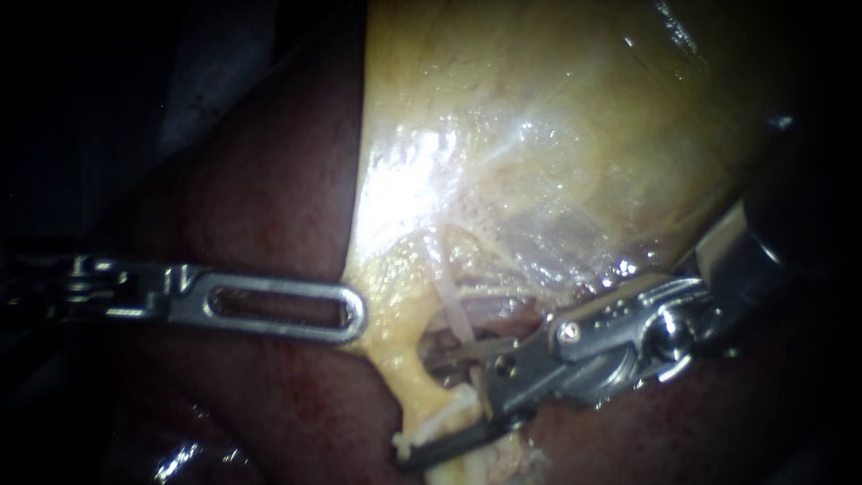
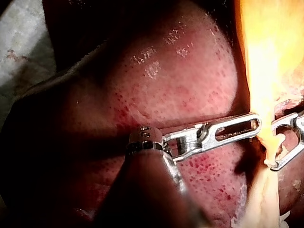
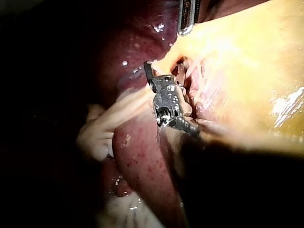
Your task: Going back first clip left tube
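The yellow gallbladder [image 1: 539, 135] lies over the dark red liver [image 1: 269, 198]. My left instrument [image 1: 352, 316] comes in level from the left, and its slotted jaws are shut on the gallbladder's edge; the left wrist view shows the same hold [image 2: 256, 127]. My right instrument [image 1: 417, 411] enters from the right with its jaws open, one above and one below a pale strand [image 1: 449, 415]. A thin pale tube [image 1: 456, 310] runs down just above the upper jaw. I cannot make out a clip. In the right wrist view the right instrument [image 3: 164, 95] sits at the opening in the tissue.
Liver surrounds the site on the left and below [image 2: 180, 80]. A pale lobe of tissue [image 3: 102, 128] lies beside the right instrument. Wet, glistening membrane [image 1: 503, 153] covers the gallbladder. The edges of the endoscope view are dark.
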Robot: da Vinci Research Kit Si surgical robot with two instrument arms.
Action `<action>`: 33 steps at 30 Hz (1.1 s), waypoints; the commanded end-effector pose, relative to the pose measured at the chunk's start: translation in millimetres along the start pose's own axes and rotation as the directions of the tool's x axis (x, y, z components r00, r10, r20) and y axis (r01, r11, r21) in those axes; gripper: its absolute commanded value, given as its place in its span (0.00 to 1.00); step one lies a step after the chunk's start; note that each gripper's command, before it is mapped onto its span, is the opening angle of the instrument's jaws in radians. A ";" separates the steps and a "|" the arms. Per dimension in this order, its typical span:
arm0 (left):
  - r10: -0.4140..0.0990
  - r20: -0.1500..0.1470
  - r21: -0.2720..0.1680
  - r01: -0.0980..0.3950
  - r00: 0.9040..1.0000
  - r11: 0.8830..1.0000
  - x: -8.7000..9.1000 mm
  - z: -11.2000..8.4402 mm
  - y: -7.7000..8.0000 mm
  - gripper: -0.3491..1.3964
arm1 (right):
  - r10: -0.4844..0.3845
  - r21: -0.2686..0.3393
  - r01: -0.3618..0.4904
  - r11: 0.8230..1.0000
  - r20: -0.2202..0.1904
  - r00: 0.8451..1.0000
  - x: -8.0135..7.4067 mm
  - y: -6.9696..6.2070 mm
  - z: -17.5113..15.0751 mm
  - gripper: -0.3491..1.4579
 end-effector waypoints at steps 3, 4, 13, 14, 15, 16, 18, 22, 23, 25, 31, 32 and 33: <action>0.000 0.000 0.000 0.000 1.000 1.000 0.0 0.0 0.0 0.00 | 0.000 0.002 0.000 1.000 -0.001 1.000 0.0 -0.1 -0.5 0.52; 0.000 0.000 0.000 0.000 1.000 1.000 0.0 0.0 0.0 0.00 | 0.000 0.002 0.000 1.000 -0.001 1.000 0.0 -0.1 -0.5 0.52; -0.012 0.002 -0.002 0.012 1.000 1.000 -0.2 0.4 0.2 0.00 | 0.002 -0.010 -0.002 1.000 0.000 1.000 1.2 0.1 2.4 0.52; -0.011 0.002 -0.002 0.011 1.000 1.000 -0.2 0.5 0.2 0.00 | 0.003 -0.012 -0.003 1.000 0.000 1.000 1.4 0.1 2.8 0.52; -0.011 0.003 -0.003 0.011 1.000 1.000 -0.2 0.6 0.1 0.00 | 0.003 -0.014 -0.003 1.000 0.000 1.000 1.6 0.0 3.1 0.52; -0.011 0.003 -0.003 0.011 1.000 1.000 -0.1 0.7 0.1 0.00 | 0.003 -0.016 -0.003 1.000 0.000 1.000 1.7 0.0 3.5 0.52; -0.011 0.004 -0.003 0.011 1.000 1.000 -0.1 0.9 -0.1 0.00 | 0.004 -0.021 -0.004 1.000 -0.001 1.000 1.9 0.0 4.0 0.52; -0.011 0.004 -0.004 0.011 1.000 1.000 0.0 1.2 -0.5 0.00 | 0.004 -0.022 -0.004 1.000 -0.004 1.000 2.2 0.0 4.4 0.52; -0.012 0.005 -0.004 0.012 1.000 1.000 0.0 1.2 -0.5 0.00 | 0.005 -0.023 -0.005 1.000 -0.004 1.000 2.2 0.0 4.4 0.52; -0.012 0.005 -0.004 0.012 1.000 1.000 0.0 1.3 -0.6 0.00 | 0.005 -0.027 -0.005 1.000 -0.004 1.000 2.2 0.1 4.6 0.52; -0.013 0.007 -0.001 0.013 1.000 1.000 0.0 1.5 -1.0 0.00 | 0.003 -0.029 -0.003 1.000 -0.001 1.000 1.9 0.2 4.9 0.52; -0.013 0.007 -0.001 0.013 1.000 1.000 0.0 1.6 -1.1 0.00 | 0.003 -0.030 -0.003 1.000 0.002 1.000 1.8 0.3 4.8 0.52; -0.013 0.009 0.001 0.013 1.000 1.000 0.0 1.6 -1.2 0.00 | 0.003 -0.030 -0.003 1.000 0.005 1.000 1.7 0.3 4.8 0.52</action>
